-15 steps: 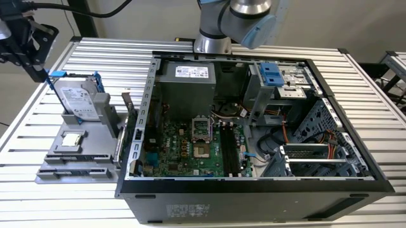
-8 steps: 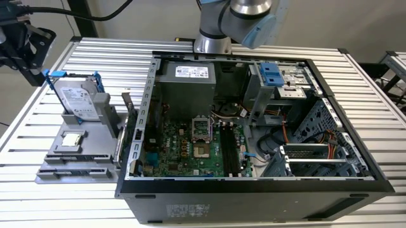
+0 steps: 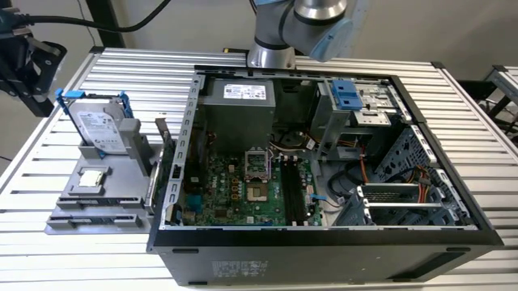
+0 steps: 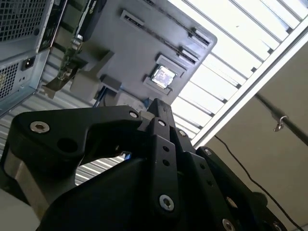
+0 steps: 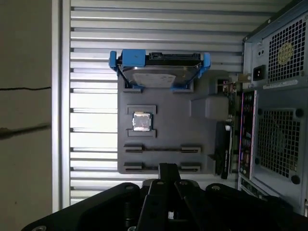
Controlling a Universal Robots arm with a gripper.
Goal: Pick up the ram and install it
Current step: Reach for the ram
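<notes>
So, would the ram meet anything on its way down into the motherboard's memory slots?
Nothing visible would. The case is open on top, nothing lies over the long dark memory slots beside the processor socket, and the loose cables sit past their far end.

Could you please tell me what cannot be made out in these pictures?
Arm: cut off by the exterior view's top edge.
Memory slots: too small in the exterior view to tell whether filled.
One tray slot: partly hidden by the gripper in the first wrist view.
</notes>
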